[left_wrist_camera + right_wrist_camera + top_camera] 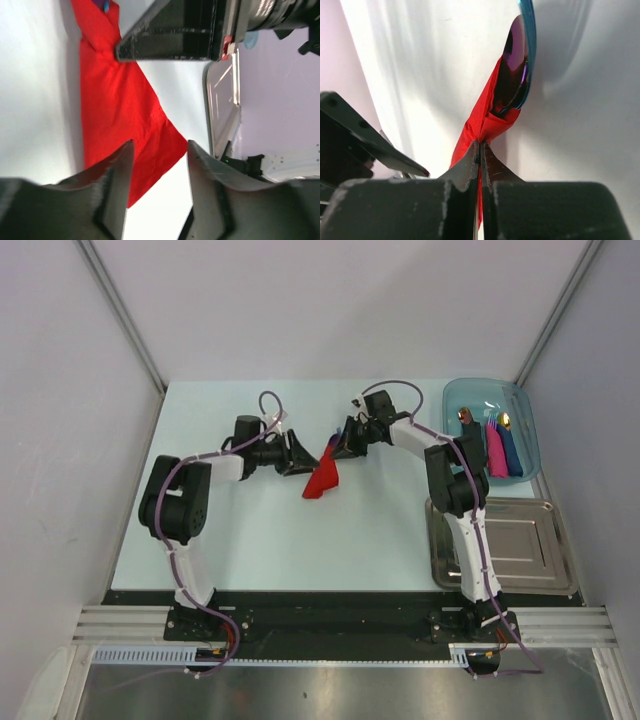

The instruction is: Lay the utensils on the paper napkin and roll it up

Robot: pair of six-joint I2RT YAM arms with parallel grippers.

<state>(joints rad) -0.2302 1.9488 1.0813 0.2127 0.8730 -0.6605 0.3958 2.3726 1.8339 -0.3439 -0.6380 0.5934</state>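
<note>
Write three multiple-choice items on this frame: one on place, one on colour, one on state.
1. Where do the rolled bundles lie?
A) in the blue clear tray
B) in a wicker basket
C) in a mug

2. What colour is the napkin at mid-table?
A) pink
B) red
C) white

3. How is the right hand?
A) wide open
B) shut on the napkin
C) shut on a bare fork

Answers:
1 A, they sit in the tinted tray at the far right.
2 B, it is red in all three views.
3 B, the right wrist view shows its jaws meeting on the red paper.
</note>
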